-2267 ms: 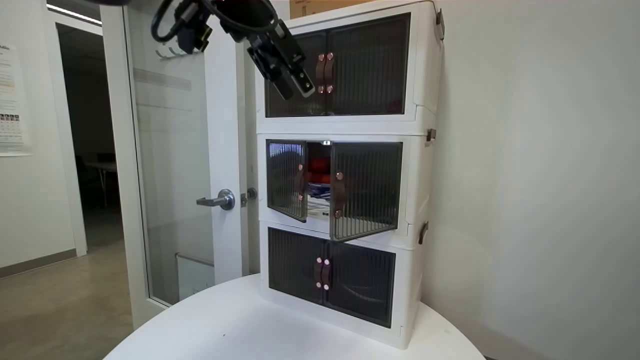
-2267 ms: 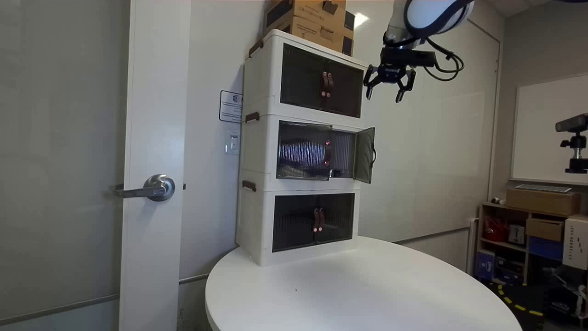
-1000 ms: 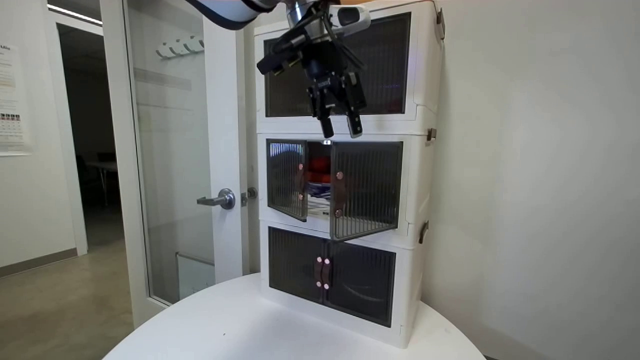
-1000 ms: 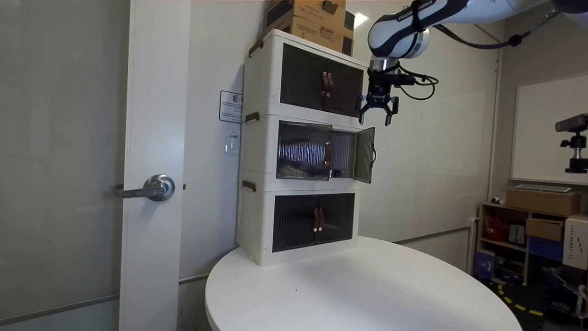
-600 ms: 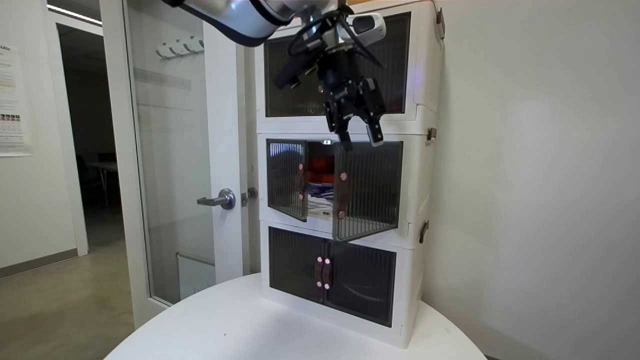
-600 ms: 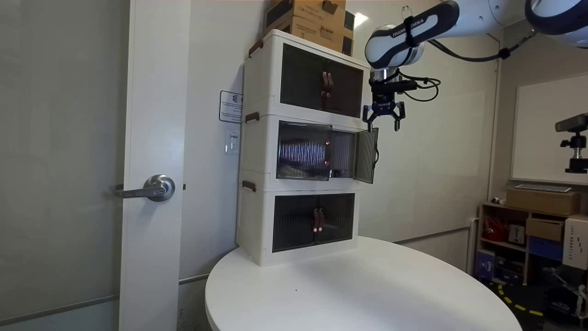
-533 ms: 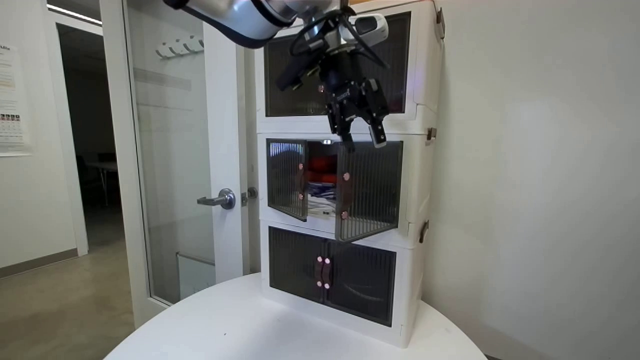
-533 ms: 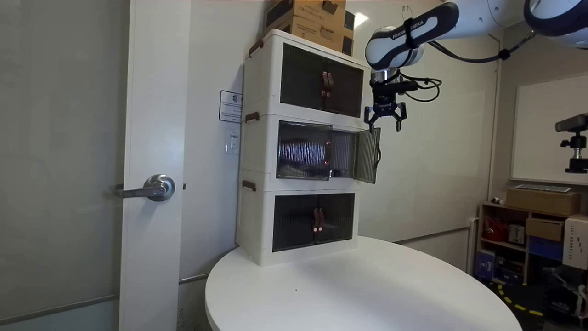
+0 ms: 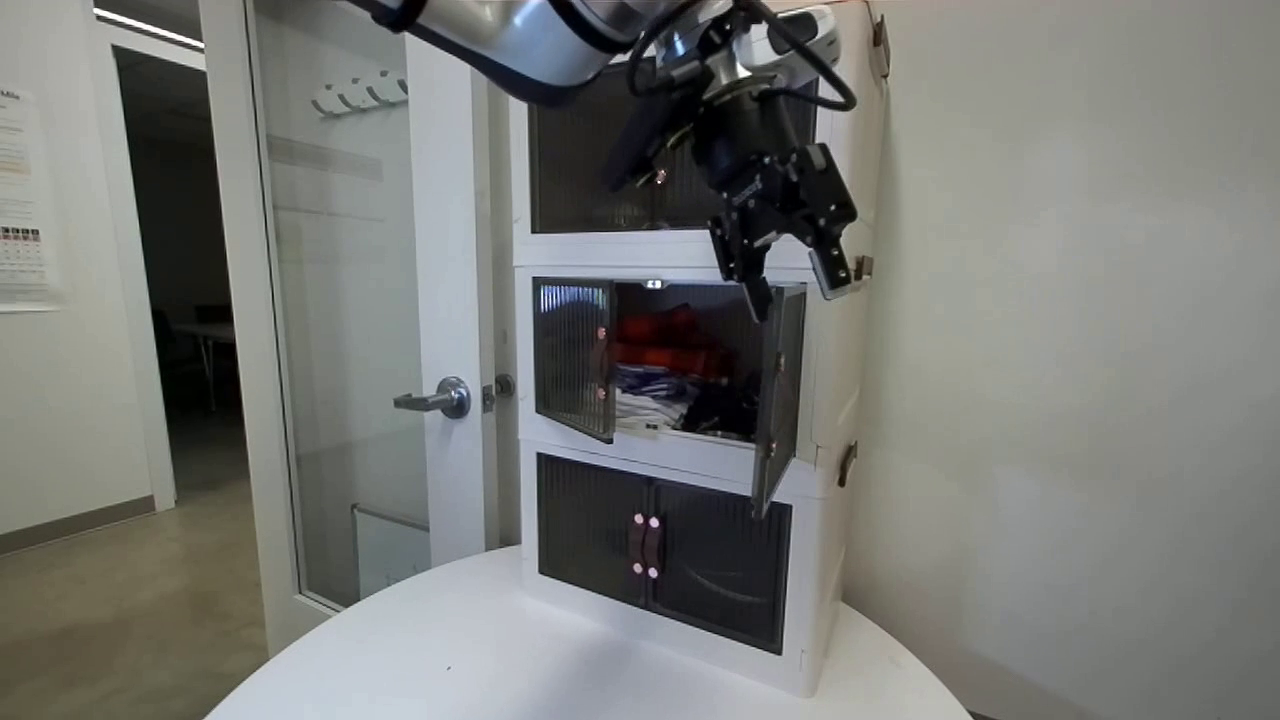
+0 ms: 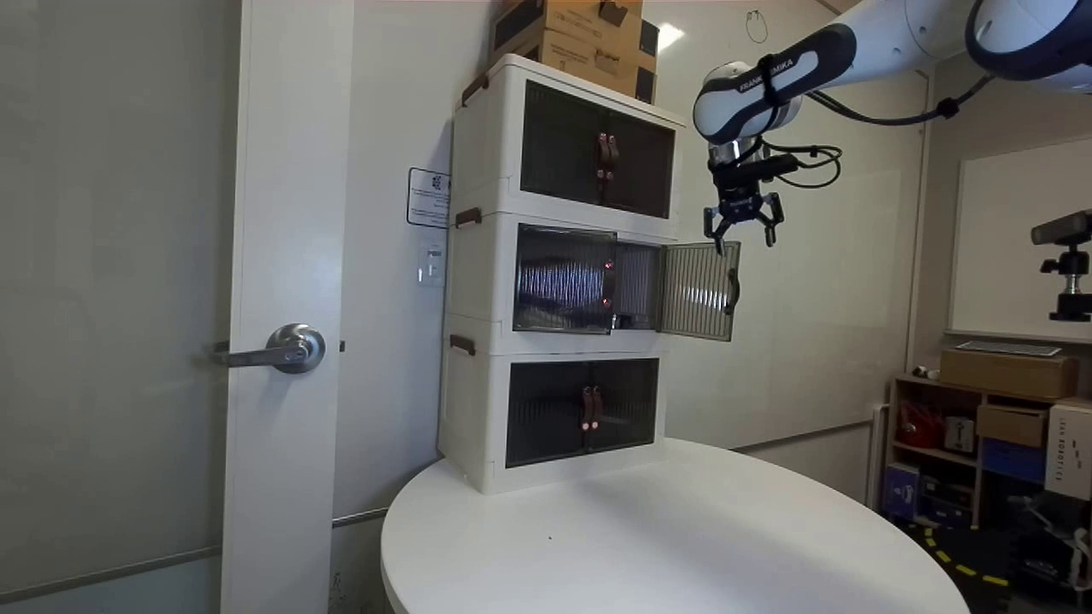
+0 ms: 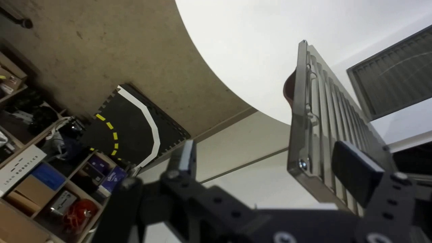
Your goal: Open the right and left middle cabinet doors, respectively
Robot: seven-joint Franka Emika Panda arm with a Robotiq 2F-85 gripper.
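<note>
Bundles (image 9: 665,350) that look like cloth, red over blue over white, lie beside a dark heap (image 9: 722,408) in the middle tier (image 9: 690,454) of the white cabinet (image 9: 845,350), between the left middle door (image 9: 570,355), which stands ajar, and the right middle door (image 9: 784,400), which stands well out from the front. At that right door's top hangs the gripper (image 9: 797,290), fingers spread wide and holding nothing, the door's edge between them in the wrist view, though whether either touches it cannot be told. In an exterior view, a shelf (image 10: 937,454) holds a red item (image 10: 921,424) and a blue box (image 10: 1012,460).
</note>
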